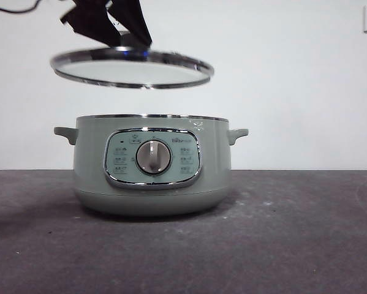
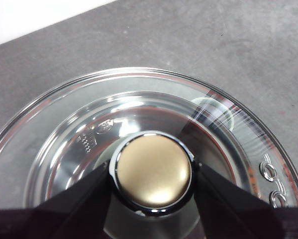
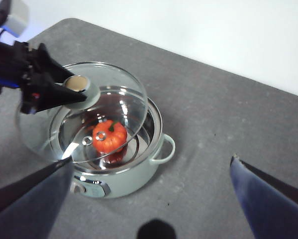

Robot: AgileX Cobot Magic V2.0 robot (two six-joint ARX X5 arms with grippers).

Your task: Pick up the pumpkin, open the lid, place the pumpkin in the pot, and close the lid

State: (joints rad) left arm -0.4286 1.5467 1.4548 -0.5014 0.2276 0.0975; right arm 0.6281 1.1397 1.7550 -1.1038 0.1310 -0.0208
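The pumpkin (image 3: 109, 137) already sits inside the pot (image 1: 151, 165), seen through the glass in the right wrist view, so picking it up, opening the pot and dropping it in look done; what is left, as I judge it, is lowering the lid (image 1: 132, 67) back onto the rim and letting go. The left gripper (image 2: 153, 175) has its jaws clamped on the lid's round knob (image 2: 153, 171), one black jaw pressed to each side of it, and it holds the lid in the air above the pot, clear of the rim and slightly to the left of centre in the front view. The lid hangs nearly level, perhaps a little tilted. The right gripper (image 3: 151, 174) waits high and well back from the pot, its jaws wide apart and holding nothing. From the front the pot's wall hides the pumpkin entirely, so only the right wrist view shows it, and there the glass and its reflections blur its outline; its stem is hard to make out. The front view cuts off the arm holding the lid at the top edge, and the knob is hidden there behind the dark jaws. The pot stands on the grey table (image 1: 306, 245).
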